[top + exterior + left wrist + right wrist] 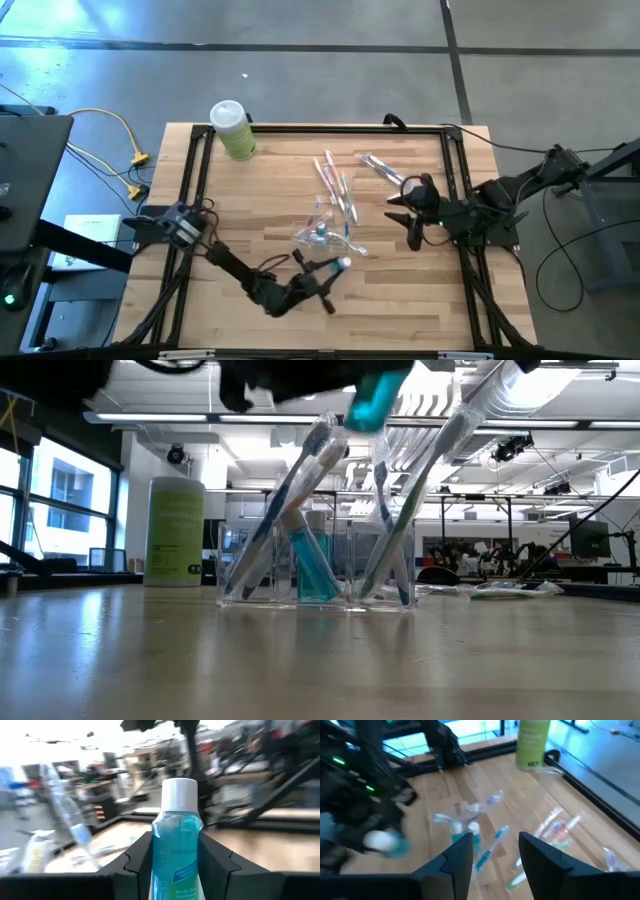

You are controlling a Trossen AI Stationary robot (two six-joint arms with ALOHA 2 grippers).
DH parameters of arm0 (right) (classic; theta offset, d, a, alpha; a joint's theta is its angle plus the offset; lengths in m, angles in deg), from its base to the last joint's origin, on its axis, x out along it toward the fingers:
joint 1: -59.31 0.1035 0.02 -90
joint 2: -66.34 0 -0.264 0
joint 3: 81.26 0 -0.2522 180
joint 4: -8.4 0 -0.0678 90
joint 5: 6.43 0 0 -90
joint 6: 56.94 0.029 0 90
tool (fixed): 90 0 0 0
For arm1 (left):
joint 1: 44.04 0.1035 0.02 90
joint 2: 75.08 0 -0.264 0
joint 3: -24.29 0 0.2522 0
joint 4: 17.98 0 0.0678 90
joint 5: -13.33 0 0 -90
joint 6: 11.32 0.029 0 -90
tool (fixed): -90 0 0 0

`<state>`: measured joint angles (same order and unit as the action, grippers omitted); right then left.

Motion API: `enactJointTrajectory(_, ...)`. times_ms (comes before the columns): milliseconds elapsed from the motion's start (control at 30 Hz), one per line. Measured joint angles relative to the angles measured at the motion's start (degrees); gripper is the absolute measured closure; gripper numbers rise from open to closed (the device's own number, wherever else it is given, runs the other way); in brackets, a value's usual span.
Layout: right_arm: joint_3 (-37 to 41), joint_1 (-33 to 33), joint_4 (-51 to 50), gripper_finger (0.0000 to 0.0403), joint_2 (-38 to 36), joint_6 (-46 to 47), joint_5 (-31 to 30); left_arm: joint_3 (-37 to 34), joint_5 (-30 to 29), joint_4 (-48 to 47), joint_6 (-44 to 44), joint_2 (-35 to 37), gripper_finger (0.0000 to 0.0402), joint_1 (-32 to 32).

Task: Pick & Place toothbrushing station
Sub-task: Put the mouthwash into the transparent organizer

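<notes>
Left wrist view: mouthwash bottle (177, 845), label unreadable

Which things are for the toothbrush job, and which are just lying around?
For the job:
- mouthwash bottle, held in the left gripper
- clear organizer with toothbrushes
- packaged toothbrushes
- right gripper, empty, waiting nearby

Just lying about:
- green wipes canister
- yellow cable

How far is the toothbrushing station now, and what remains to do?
Done: the clear holder already has toothbrushes and a blue bottle. In hand: the left gripper holds a mouthwash bottle. Left: packaged toothbrushes lie on the table; the right gripper is empty.
</notes>
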<state>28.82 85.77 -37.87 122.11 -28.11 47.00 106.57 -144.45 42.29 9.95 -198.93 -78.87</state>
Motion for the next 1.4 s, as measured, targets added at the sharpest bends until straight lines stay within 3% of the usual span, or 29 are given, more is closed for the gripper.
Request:
enactJointTrajectory(167, 0.0, 4.9, 1.9, 0.0252, 0.0, -0.1, -3.8, 0.8, -6.1, 0.2, 0.3, -2.5, 0.0288, 2.8)
enactJointTrajectory(367, 0.0, 8.2, 1.9, 0.0252, 0.0, -1.8, -7.6, 0.7, -19.8, 0.6, -5.1, -2.5, 0.0288, 5.9)
enactJointTrajectory(500, 0.0, 9.6, 1.9, 0.0252, 0.4, -1.9, -7.8, 0.7, -18.6, 0.4, -7.6, -2.5, 0.0287, 7.7)
enactJointTrajectory(867, 0.1, 13.8, 2.6, 0.0252, 3.8, -1.7, -8.4, 0.7, -22.0, -1.4, -8.9, -2.8, 0.0287, 8.0)
enactJointTrajectory(1400, 0.1, 14.1, 5.0, 0.0252, 4.4, -2.0, -8.3, 0.7, -19.4, -21.7, -29.5, -2.8, 0.0281, 8.5)
